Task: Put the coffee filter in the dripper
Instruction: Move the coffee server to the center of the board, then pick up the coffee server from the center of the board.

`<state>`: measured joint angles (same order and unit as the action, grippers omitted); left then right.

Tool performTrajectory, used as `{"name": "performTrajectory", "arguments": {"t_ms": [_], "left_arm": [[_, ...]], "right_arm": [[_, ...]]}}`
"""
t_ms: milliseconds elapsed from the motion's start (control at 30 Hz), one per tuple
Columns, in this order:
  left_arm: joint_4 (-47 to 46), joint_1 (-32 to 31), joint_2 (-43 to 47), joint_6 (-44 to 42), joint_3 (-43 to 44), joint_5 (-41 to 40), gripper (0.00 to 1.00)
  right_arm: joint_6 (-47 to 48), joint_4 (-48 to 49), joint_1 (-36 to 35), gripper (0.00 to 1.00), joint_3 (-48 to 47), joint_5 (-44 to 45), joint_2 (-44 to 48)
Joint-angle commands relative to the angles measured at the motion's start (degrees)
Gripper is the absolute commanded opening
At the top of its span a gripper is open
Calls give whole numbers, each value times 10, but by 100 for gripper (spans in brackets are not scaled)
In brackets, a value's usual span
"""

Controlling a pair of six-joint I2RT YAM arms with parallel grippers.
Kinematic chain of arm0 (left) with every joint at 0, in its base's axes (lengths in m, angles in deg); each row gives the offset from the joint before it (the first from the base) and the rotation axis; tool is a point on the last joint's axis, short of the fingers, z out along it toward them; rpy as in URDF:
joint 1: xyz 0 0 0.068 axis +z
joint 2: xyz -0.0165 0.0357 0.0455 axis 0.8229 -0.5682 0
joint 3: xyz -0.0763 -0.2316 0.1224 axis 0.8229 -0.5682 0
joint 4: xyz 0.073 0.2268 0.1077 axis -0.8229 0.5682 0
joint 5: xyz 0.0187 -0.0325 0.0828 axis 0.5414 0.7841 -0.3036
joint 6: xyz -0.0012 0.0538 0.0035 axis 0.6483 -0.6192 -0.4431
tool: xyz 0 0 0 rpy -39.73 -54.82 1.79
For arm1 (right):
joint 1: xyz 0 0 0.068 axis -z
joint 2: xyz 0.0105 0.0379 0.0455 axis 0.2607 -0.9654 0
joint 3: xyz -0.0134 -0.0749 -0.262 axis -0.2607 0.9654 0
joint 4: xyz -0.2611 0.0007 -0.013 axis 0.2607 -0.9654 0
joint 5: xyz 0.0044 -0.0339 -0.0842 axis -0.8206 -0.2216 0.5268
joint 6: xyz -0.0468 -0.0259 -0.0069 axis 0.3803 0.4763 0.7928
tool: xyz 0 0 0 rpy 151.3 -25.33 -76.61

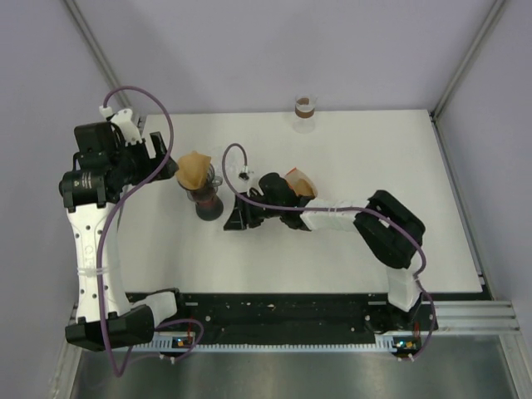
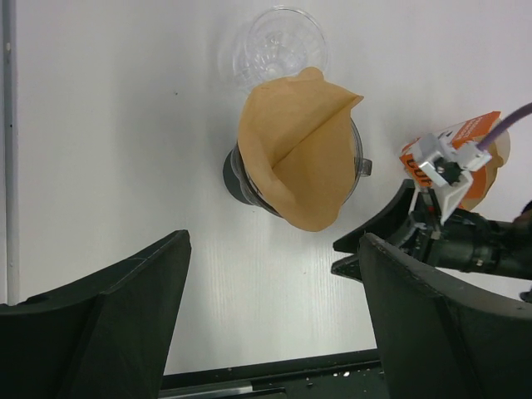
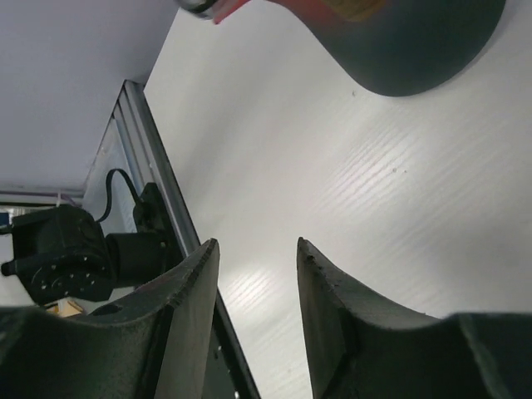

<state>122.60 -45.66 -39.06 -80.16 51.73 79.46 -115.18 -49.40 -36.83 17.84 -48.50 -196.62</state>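
Brown paper, the coffee filter [image 2: 299, 150] is sitting in the mouth of the dripper [image 2: 235, 176]. Its wide open edge is pointing up and its point is going down inside, so its long axis is running roughly upright. The edge nearest my left jaws is overhanging the dripper's rim. My left jaws are hanging spread wide just short of the dripper, gripping nothing. My right jaws are hovering low over the counter [image 1: 349, 141] on the dripper's opposite side, beside its dark base, parted with only bare counter showing between them. A clear glass [image 2: 278, 41] is standing just beyond the dripper.
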Motion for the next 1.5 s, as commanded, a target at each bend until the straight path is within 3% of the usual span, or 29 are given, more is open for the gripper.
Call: {"name": "performTrajectory", "arguments": {"t_ms": [0, 167, 300, 367, 533, 700, 833, 1167, 1267, 1467], "left_arm": [[-5, 3, -1, -13, 23, 16, 88], [-4, 3, -5, -20, 29, 23, 90], [-5, 2, -7, -25, 31, 32, 94], [-6, 4, -7, -26, 29, 32, 97], [-13, 3, -6, -32, 24, 17, 99], [-21, 4, -12, -33, 23, 1, 99], [-26, 4, -15, -33, 19, -2, 99], [-29, 4, -30, -34, 16, -6, 99], [-30, 4, -34, -33, 15, -4, 99], [-32, 5, -36, -34, 12, -1, 99]], "right_arm": [[52, -105, 4, 44, 21, 39, 110], [99, -225, 4, 52, 28, 88, 218], [179, -359, 12, 59, -37, 177, 295], [208, -404, 52, 62, -71, 237, 319], [244, -405, 190, 70, -120, 295, 320], [240, -331, 304, 72, -187, 300, 240], [216, -298, 363, 72, -295, 300, 120], [171, -354, 378, 70, -684, 345, -208], [140, -341, 375, 63, -743, 345, -263], [137, -271, 355, 63, -754, 364, -318]]}}
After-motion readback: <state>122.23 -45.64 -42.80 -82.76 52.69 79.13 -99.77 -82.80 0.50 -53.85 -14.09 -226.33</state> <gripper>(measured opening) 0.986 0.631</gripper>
